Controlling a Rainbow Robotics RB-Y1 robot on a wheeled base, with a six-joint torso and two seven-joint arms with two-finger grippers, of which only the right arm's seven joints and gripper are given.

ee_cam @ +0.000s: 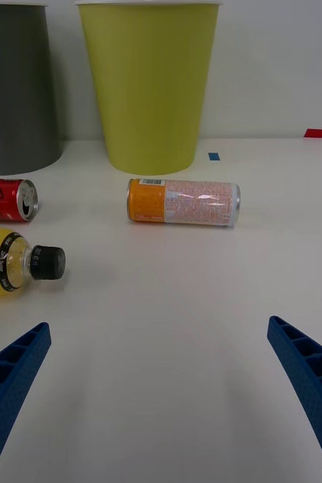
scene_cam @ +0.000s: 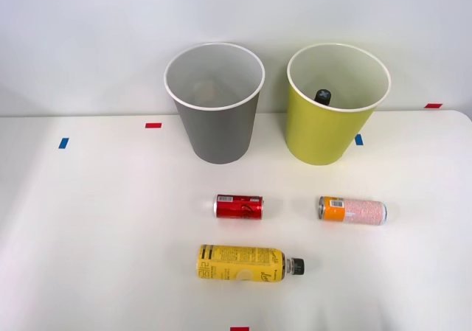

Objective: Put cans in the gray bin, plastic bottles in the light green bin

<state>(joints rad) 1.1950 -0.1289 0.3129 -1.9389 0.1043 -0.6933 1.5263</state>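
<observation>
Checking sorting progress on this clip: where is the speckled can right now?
In the front view the speckled can lies on its side on the table's right half, in front of the green bin, to the right of the red can.

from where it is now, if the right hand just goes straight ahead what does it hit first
Probably the speckled can: it lies on its side roughly on the open right hand's centre line, with bare table between. The light green bin stands behind it. Depth is hard to judge.
</observation>
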